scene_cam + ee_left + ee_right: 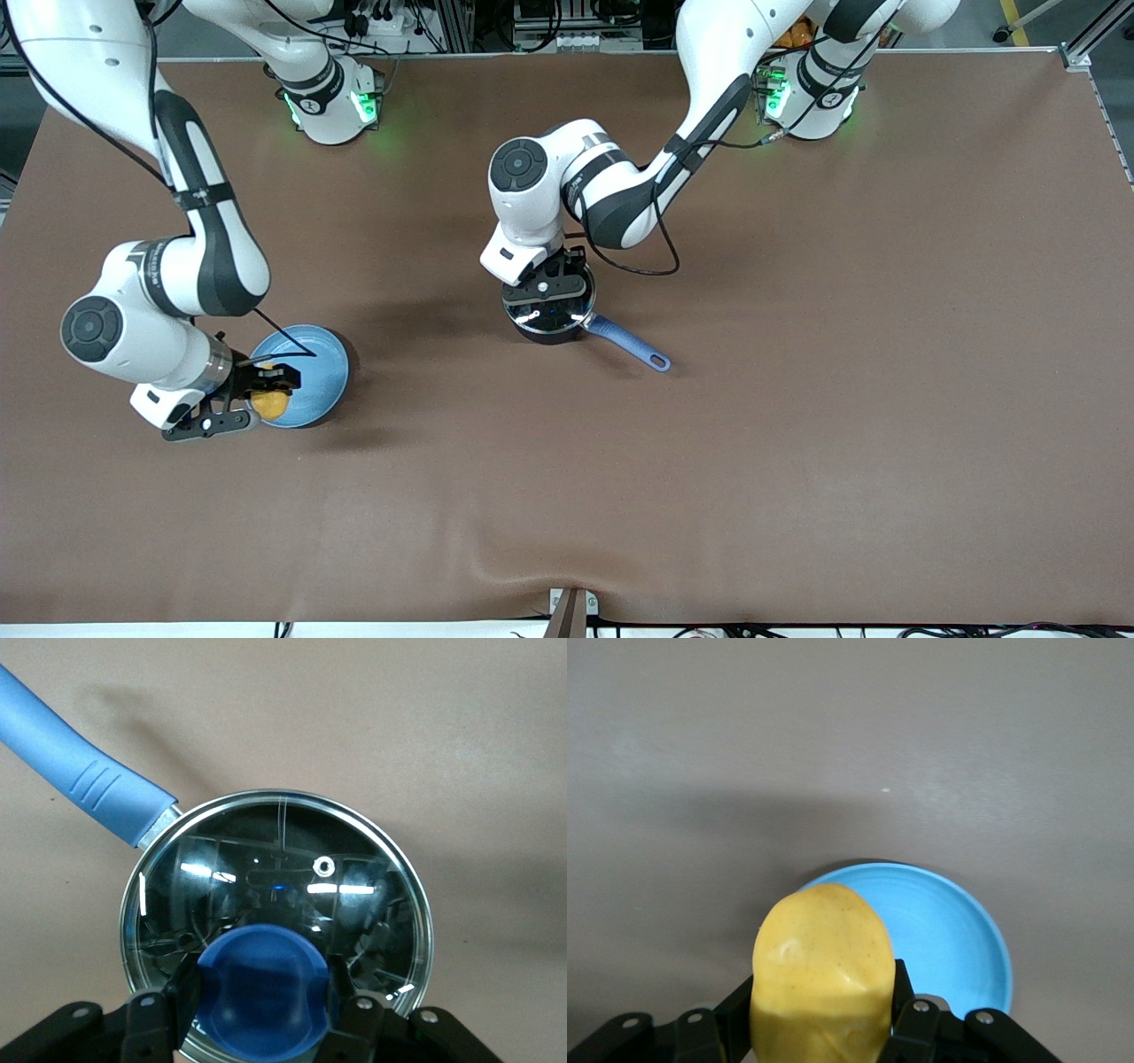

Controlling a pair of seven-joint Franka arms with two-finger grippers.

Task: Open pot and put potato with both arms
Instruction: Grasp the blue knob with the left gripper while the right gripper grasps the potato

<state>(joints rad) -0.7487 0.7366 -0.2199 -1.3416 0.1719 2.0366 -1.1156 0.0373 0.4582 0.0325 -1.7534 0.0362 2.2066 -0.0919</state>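
- Start at the right arm's end of the desk (797,461). You will find the right hand (268,390) over the light-blue plate (319,372), above the part of its rim nearest the front camera.
- Check the right hand's grip: its fingers (917,1010) are closed on the potato (822,979), pressing against its two sides. The potato is yellow-orange with a bumpy skin.
- In the right wrist view, note that the potato is raised clear of the plate (948,939), which lies flat on the brown desk surface below it.
- Move along to the middle of the desk. The pot (551,321) stands there, well apart from the plate, toward the left arm's end from it.
- Observe that the clear glass lid (292,877) sits on the pot; its metal rim lines up with the pot's mouth.
- Locate the left hand (554,285) directly over the lid. Its fingers (359,1014) are closed on the blue knob (263,979), one on each side.
- Note the pot's blue handle (631,344). It points away from the pot toward the left arm's end of the desk and toward the front camera, and it lies just above the desk surface.
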